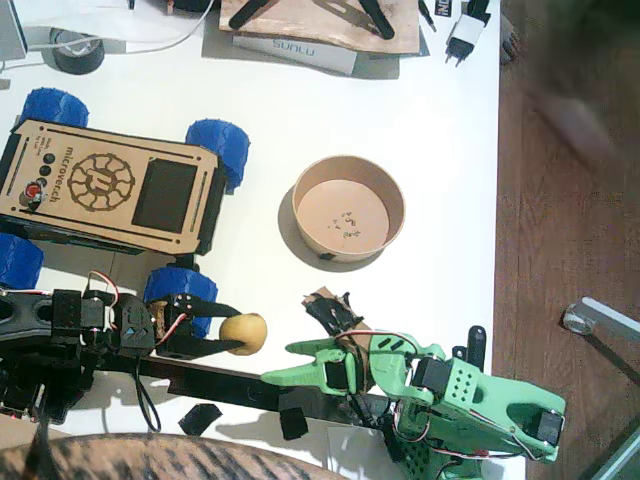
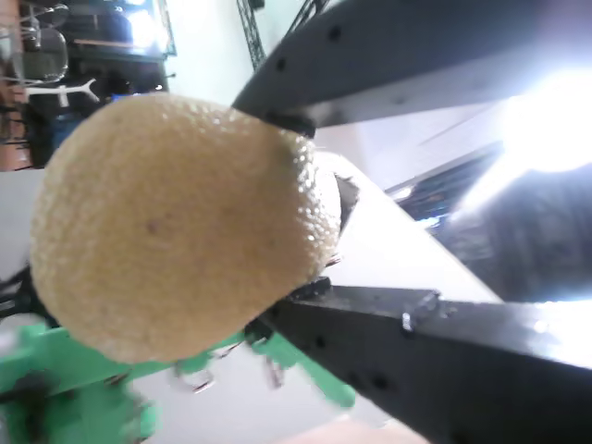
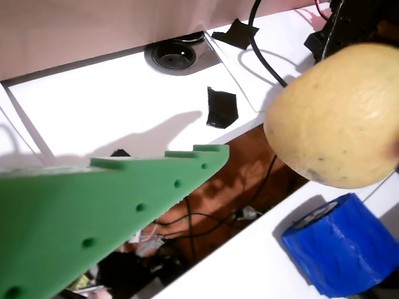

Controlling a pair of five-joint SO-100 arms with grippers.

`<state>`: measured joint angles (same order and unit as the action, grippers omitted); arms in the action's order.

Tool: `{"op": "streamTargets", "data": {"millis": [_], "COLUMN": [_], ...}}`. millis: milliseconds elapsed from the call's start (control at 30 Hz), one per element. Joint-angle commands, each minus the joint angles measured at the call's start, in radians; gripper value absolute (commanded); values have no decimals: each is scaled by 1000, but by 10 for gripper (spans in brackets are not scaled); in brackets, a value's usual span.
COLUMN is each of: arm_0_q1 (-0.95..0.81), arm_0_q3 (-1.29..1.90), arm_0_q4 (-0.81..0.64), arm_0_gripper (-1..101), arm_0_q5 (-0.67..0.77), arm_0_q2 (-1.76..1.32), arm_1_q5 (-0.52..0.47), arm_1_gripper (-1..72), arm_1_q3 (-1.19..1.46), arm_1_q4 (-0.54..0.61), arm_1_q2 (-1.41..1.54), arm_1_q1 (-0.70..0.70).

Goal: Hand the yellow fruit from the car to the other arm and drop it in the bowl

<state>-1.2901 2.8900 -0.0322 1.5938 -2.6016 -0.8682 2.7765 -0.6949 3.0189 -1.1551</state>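
My left gripper (image 1: 229, 331), the black one, is shut on the yellow fruit (image 1: 245, 333) and holds it just off the car's near blue wheel (image 1: 178, 290). In a wrist view the fruit (image 2: 176, 231) fills the space between the black fingers (image 2: 444, 361). The green right gripper (image 1: 280, 364) stands open just right of the fruit, not touching it. Another wrist view shows one green finger (image 3: 124, 199) with the fruit (image 3: 340, 118) apart from it, above a blue wheel (image 3: 340, 246). The wooden car (image 1: 100, 185) sits at the left. The tan bowl (image 1: 345, 250) stands at mid-table.
Black tape scraps (image 1: 198, 418) lie near the front edge. The table ends at the right (image 1: 497, 200) over a wood floor. A wooden board (image 1: 320, 25) and a plug (image 1: 465, 35) sit at the back. Striped fabric (image 1: 150, 460) shows at the bottom.
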Motion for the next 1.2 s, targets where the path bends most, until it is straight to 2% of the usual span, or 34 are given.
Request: {"op": "streamTargets", "data": {"millis": [0,500,1167], "arm_0_q1": [-8,-3,-2], "arm_0_q3": [-12,-12,-12], "arm_0_q4": [-72,-81,-77], "arm_0_gripper": [0,0,0], "arm_0_q5": [17,17,17], "arm_0_q2": [-2,-5,9], "arm_1_q5": [-26,-34,-109], "arm_1_gripper": [344,365,364], "arm_1_q3": [-5,-66,-106], "arm_1_q4": [54,325,385], "arm_1_q2": [-26,-265,-276], "arm_1_q1": [-9,-6,110]}}
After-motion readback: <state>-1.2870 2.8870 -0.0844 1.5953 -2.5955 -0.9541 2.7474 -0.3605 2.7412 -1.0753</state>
